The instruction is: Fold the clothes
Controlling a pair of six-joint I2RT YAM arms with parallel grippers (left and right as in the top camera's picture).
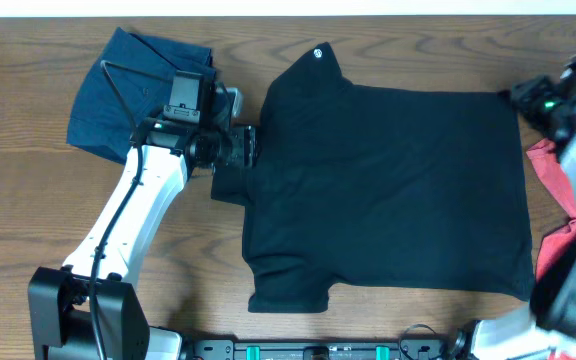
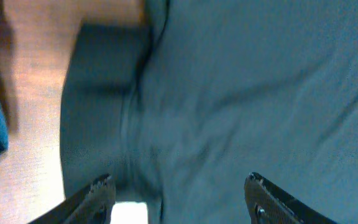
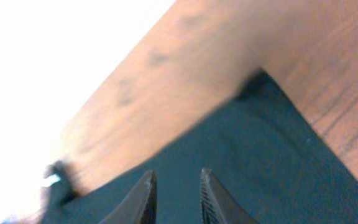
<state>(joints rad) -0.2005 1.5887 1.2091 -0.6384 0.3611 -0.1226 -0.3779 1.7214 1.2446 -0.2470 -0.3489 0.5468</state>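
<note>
Two-fingered left hand (image 2: pixel 179 180) hangs over the black T-shirt sleeve (image 2: pixel 98 93).

The right gripper (image 3: pixel 178 190) holds its two dark fingers a narrow gap apart over the black T-shirt (image 3: pixel 260 162), whose corner lies ahead to the right on the wooden table (image 3: pixel 229 56).

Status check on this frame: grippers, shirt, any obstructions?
Left gripper jaws partly open over edge of black T-shirt. Right gripper jaws barely apart above its corner. Shirt spread flat. Navy garment, red garment alongside, not blocking.
</note>
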